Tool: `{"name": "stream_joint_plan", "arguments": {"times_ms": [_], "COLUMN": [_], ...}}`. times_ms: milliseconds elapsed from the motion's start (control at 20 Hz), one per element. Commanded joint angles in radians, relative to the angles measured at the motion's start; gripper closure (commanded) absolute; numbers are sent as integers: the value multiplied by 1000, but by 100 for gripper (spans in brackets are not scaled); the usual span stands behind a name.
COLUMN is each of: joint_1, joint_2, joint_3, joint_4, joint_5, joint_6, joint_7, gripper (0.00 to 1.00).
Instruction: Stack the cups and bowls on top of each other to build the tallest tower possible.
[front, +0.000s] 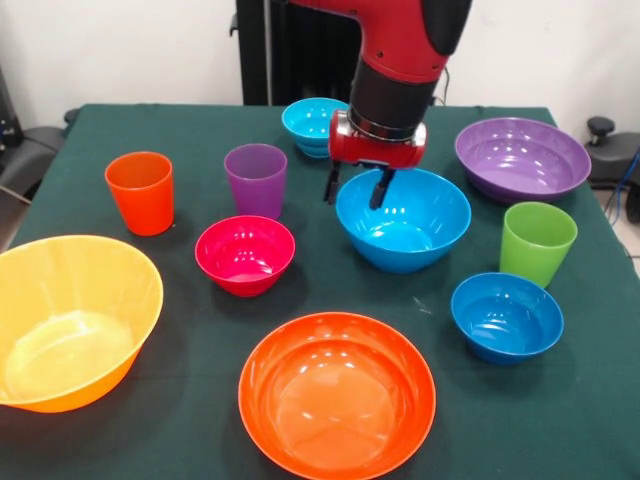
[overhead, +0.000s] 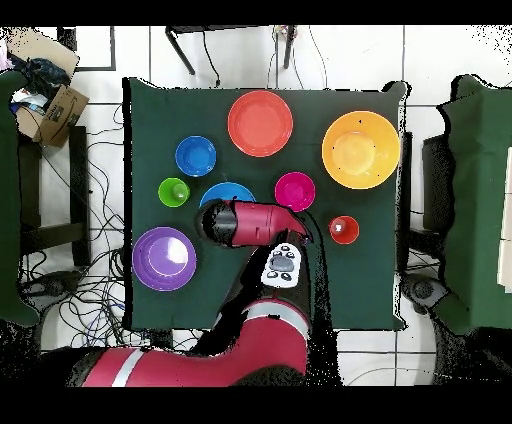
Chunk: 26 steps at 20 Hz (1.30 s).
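My gripper (front: 356, 187) is open and hangs over the far-left rim of the large sky-blue bowl (front: 405, 220), one finger outside and one inside. The purple cup (front: 255, 180) stands just left of it, and two small cyan bowls sit behind. The orange cup (front: 140, 192), lime green cup (front: 538, 243), magenta bowl (front: 245, 255), dark blue bowl (front: 506, 316), purple bowl (front: 522, 158), orange-red bowl (front: 337, 395) and yellow-orange bowl (front: 70, 320) each stand alone, upright. Only the two cyan bowls are stacked. In the overhead view the arm (overhead: 255, 222) hides the gripper.
Everything stands on a dark green tablecloth (front: 200, 130). The yellow-orange bowl reaches the table's near-left edge. In the overhead view cardboard boxes (overhead: 55, 105) and cables lie on the floor beside the table.
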Motion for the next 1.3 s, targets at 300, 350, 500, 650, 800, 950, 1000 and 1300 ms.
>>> {"name": "stream_joint_plan", "arguments": {"times_ms": [300,350,500,650,800,950,1000,1300], "joint_1": [35,36,37,35,34,34,32,30], "joint_2": [-17,-12,27,53,61,90,97,112], "joint_3": [28,30,31,31,31,28,30,31], "joint_4": [-52,-49,-64,-67,-61,-85,-87,-86], "joint_5": [-37,-36,-34,-38,-40,-38,-37,-29], "joint_6": [41,33,4,-28,-48,-72,-80,-109], "joint_7": [91,93,102,104,106,110,111,117], "gripper": [0,0,0,0,0,0,0,0]}}
